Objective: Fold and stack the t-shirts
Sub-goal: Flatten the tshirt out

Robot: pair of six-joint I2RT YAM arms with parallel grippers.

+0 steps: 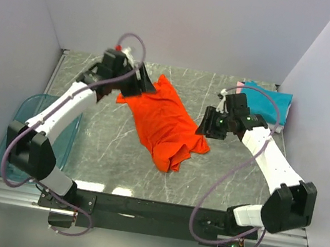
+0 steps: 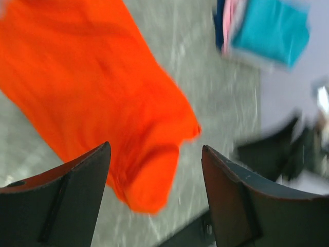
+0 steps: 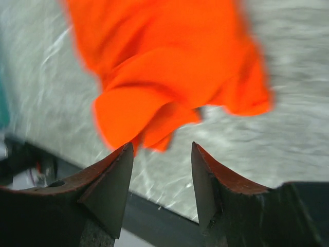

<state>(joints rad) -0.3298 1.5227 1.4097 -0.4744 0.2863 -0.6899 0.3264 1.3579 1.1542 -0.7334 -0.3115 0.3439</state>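
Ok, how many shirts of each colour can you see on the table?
Orange-red shirt: 1
Teal shirt: 1
Pink shirt: 1
Navy shirt: 1
Total: 4 showing clearly; others may be hidden under the teal one.

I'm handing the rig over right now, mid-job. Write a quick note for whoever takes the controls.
left gripper: open, empty, at the far-left end of the orange-red shirt.
right gripper: open, empty, beside the shirt's right edge.
The orange-red shirt lies rumpled and unfolded in the middle of the table; neither arm holds it.
folded stack: teal on top, a pink edge showing, in the far right corner.
Done: those shirts are folded and stacked.
Left: fold the orange-red shirt and place it on the stack.
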